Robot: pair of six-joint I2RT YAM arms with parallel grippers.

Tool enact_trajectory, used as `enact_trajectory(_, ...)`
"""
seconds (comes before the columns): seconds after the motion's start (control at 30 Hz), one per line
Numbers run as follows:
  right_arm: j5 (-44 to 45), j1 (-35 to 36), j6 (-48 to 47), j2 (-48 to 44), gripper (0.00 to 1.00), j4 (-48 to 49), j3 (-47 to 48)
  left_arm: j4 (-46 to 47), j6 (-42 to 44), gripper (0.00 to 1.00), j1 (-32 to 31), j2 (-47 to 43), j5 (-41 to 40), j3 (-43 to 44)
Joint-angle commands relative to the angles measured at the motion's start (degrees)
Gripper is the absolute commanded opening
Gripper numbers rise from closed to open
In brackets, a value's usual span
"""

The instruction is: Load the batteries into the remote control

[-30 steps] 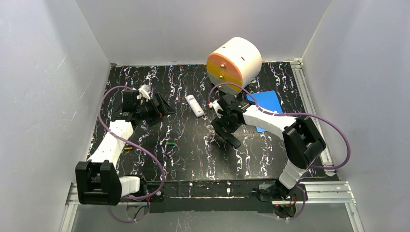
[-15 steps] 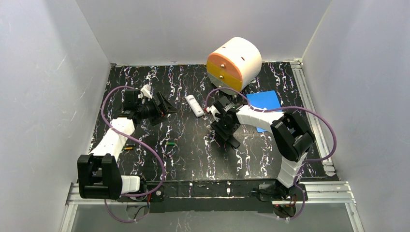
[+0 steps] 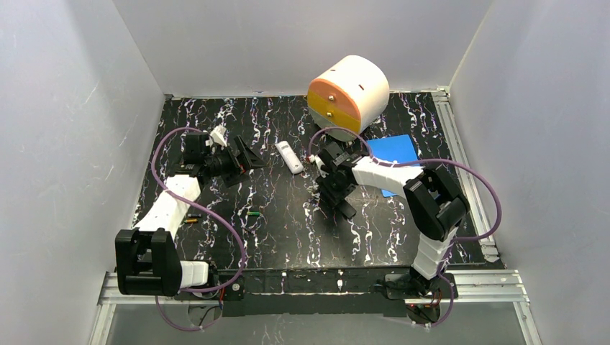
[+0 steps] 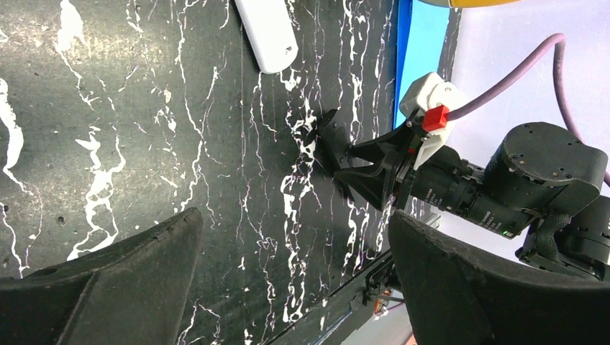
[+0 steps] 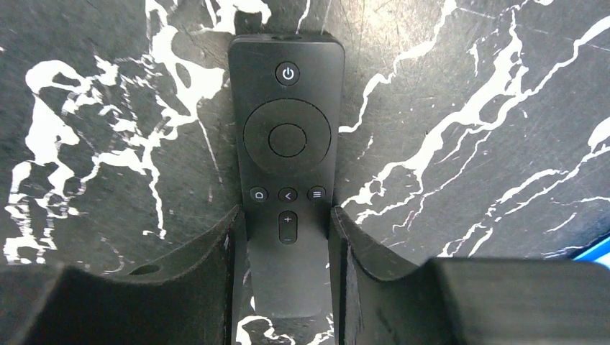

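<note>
One green battery (image 3: pixel 252 213) lies near the middle of the table (image 3: pixel 280 241), with an orange battery (image 3: pixel 190 220) at its 9 o'clock beside the left arm. The right tool (image 5: pixel 285 215) is clenched on the sides of a black remote (image 5: pixel 288 136), buttons up. The left tool (image 4: pixel 293 219) is spread wide and holds nothing, with a white remote (image 4: pixel 267 32) near its 3 o'clock.

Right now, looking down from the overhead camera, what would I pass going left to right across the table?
Orange-yellow battery → green battery → white remote → black remote in the right gripper → blue sheet. The drum and left gripper overlap others, so they are left out.
</note>
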Motion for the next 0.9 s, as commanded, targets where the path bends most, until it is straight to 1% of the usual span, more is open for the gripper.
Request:
enact_trajectory(0.0, -5.5, -0.2, 5.4, -5.1, 0.25, 5.7, 1.1, 1.6, 0.6, 0.99, 0.3, -2.6, 2.6, 0.8)
enact_trajectory(0.07, -11.7, -1.0, 8.3, -6.5, 0.25, 8.0, 2.8, 2.6, -0.4, 0.98, 0.3, -3.4, 3.6, 0.8)
enact_trajectory(0.13, -20.7, -2.6, 12.3, -6.8, 0.25, 11.1, 5.1, 4.1, -2.2, 0.98, 0.3, -3.7, 6.3, 1.5)
enact_trajectory(0.2, -29.4, -4.4, 18.8, -7.5, 0.25, 17.5, 6.0, 6.6, -5.1, 0.98, 0.3, -3.9, 10.4, 2.4)
enact_trajectory(0.23, -35.6, -5.1, 24.7, -8.0, 0.25, 22.8, 5.2, 8.2, -7.4, 0.99, 0.3, -4.2, 12.8, 2.7)
enact_trajectory(0.27, -39.9, -5.8, 30.1, -8.4, 0.25, 29.6, 4.2, 10.1, -8.4, 0.98, 0.3, -4.6, 14.3, 3.1)
enact_trajectory(0.33, -46.0, -6.4, 41.5, -8.6, 0.25, 42.2, 2.6, 14.8, -11.7, 0.99, 0.3, -5.5, 17.1, 3.6)
enact_trajectory(0.4, -50.7, -6.6, 52.6, -7.8, 0.25, 54.4, 1.7, 16.0, -13.5, 0.98, -0.2, -6.3, 19.0, 4.9)
enact_trajectory(0.53, -55.7, -6.6, 73.8, -5.1, 0.25, 78.1, 1.3, 16.1, -11.7, 0.98, -3.6, -7.6, 21.8, 8.1)
enact_trajectory(0.6, -56.7, -6.5, 80.9, -3.7, 0.26, 85.9, 1.9, 16.4, -11.9, 0.99, -4.8, -8.0, 22.0, 9.1)
enact_trajectory(0.73, -59.2, -5.8, 88.0, -2.2, 0.26, 94.3, 2.9, 17.8, -14.0, 0.98, -5.1, -7.8, 20.2, 10.4)
enact_trajectory(0.8, -60.7, -4.9, 88.8, -1.9, 0.25, 95.6, 3.1, 22.1, -18.5, 0.97, -5.1, -7.0, 20.5, 10.3)
enact_trajectory(0.87, -61.4, -4.4, 88.9, -1.8, 0.26, 95.7, 2.8, 28.4, -23.9, 0.94, -5.3, -6.1, 21.0, 9.5)
